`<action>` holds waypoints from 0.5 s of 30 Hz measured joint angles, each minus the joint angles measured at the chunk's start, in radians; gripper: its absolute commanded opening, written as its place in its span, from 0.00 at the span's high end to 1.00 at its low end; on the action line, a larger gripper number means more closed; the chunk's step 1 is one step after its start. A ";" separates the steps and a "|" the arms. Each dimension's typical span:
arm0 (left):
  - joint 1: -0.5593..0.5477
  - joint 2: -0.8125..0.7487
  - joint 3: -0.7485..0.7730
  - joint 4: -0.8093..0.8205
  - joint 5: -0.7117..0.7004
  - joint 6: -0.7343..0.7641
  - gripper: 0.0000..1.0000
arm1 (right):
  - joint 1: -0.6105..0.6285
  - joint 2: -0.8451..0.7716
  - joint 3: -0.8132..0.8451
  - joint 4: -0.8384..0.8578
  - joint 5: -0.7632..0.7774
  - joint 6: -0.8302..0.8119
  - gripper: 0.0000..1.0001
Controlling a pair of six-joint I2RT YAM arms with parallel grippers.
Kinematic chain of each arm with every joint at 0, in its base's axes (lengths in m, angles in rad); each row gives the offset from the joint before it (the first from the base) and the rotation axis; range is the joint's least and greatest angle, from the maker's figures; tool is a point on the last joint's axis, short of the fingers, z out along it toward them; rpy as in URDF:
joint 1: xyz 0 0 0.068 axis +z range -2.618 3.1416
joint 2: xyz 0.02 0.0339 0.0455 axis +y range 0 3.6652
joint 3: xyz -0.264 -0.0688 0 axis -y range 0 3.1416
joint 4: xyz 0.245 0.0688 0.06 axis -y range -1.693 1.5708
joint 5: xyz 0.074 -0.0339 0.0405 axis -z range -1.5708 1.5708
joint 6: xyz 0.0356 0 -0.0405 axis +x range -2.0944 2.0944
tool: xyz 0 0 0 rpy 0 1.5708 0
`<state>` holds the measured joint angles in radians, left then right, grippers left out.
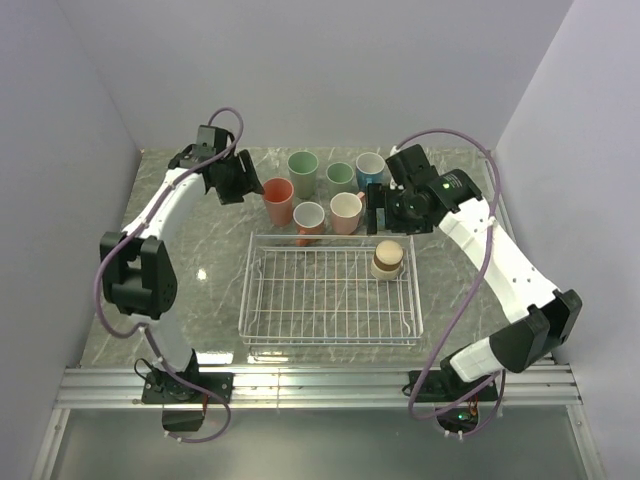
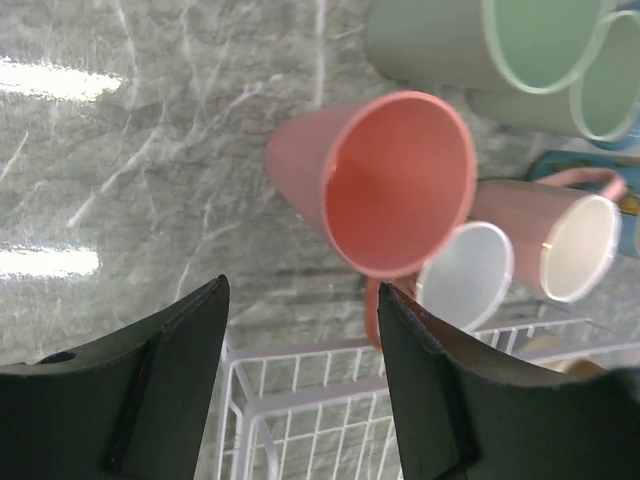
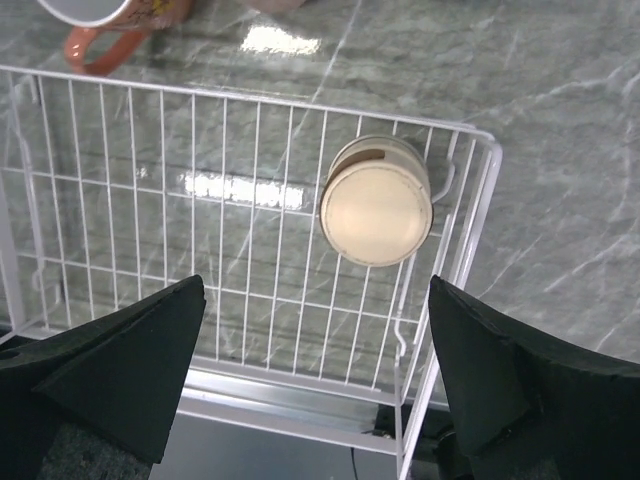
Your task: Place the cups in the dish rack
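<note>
The white wire dish rack (image 1: 320, 300) lies mid-table. One cream and brown cup (image 1: 389, 259) stands upside down in its far right corner, also seen from above as a pale round base (image 3: 377, 207) inside the rack's rim (image 3: 250, 100). Several cups stand behind the rack: a tall salmon cup (image 1: 278, 200), a sage green cup (image 1: 303, 172), a green mug (image 1: 341, 180), a blue cup (image 1: 371, 168), a salmon mug (image 1: 309, 220) and a pink mug (image 1: 346, 212). My left gripper (image 1: 238, 182) is open, just left of the salmon cup (image 2: 400, 185). My right gripper (image 1: 385, 212) hangs open above the rack, empty.
Grey walls close the table on the left, back and right. The rack's far left corner (image 2: 300, 352) shows under my left gripper (image 2: 302, 290). A metal rail runs along the table's front edge (image 1: 320, 385). My right gripper (image 3: 317, 290) frames the rack's near right corner.
</note>
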<state>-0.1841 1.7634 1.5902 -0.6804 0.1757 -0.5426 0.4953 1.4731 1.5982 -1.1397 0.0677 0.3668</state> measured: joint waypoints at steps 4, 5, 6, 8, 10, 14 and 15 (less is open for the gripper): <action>0.000 0.072 0.031 -0.015 -0.010 0.010 0.35 | 0.000 -0.035 -0.046 0.002 -0.020 0.013 0.01; 0.000 0.085 0.039 -0.019 -0.013 0.012 0.35 | 0.000 -0.042 -0.060 0.001 -0.023 0.014 0.01; 0.000 0.095 0.048 -0.021 -0.014 0.016 0.35 | 0.000 -0.047 -0.073 -0.001 -0.024 0.015 0.01; -0.002 0.111 0.066 -0.022 -0.016 0.026 0.36 | 0.000 -0.057 -0.095 0.000 -0.024 0.018 0.01; -0.005 0.121 0.082 -0.021 -0.017 0.031 0.36 | 0.000 -0.072 -0.120 0.000 -0.025 0.021 0.01; -0.017 0.141 0.113 -0.023 -0.023 0.038 0.40 | 0.000 -0.101 -0.157 0.000 -0.030 0.034 0.02; -0.021 0.148 0.120 -0.022 -0.025 0.040 0.45 | 0.000 -0.106 -0.163 0.001 -0.032 0.036 0.02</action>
<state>-0.2047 1.9110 1.7103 -0.7021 0.1505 -0.5022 0.4953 1.3666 1.4353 -1.1385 0.0360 0.4030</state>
